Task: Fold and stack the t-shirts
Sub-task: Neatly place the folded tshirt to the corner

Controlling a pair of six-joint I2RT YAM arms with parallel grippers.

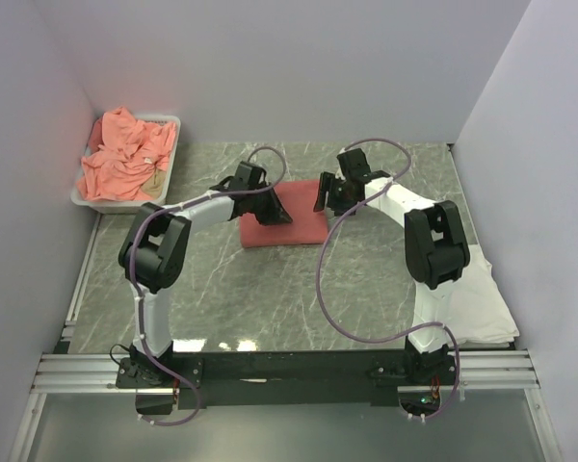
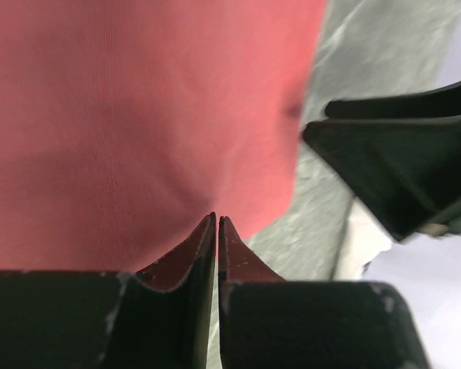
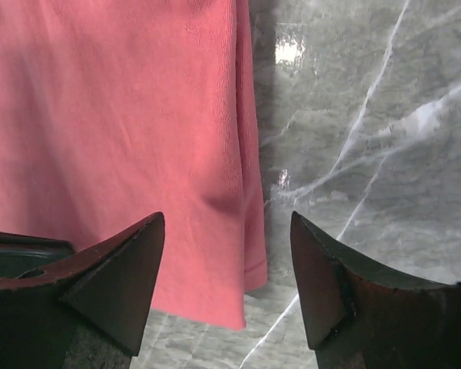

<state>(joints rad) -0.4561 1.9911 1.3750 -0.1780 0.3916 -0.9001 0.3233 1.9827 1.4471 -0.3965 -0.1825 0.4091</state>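
1. You are looking at a folded coral-red t-shirt (image 1: 294,229) that is lying flat on the table (image 1: 270,298). It is sitting about midway between the left and right edges and nearer the far edge than the near one.
2. Its long axis is running left to right, roughly parallel to the far edge and tilting slightly. You cannot tell which end is holding the neck.
3. Your left fingers (image 2: 207,242) are pressing together tip to tip over the middle of the shirt. You cannot tell whether any cloth is caught between them.
4. Your right fingers (image 3: 131,261) are standing wide apart and gripping nothing. They are straddling the shirt's right edge, with one finger hanging over the red cloth and the other over bare table.
5. Crumpled salmon-pink shirts (image 1: 125,159) are heaping up in a white tray (image 1: 101,203) that is sitting at the far left corner, well apart from the folded shirt.
6. A white garment (image 1: 486,298) is lying along the right edge toward the near right corner. The right arm is partly covering it.
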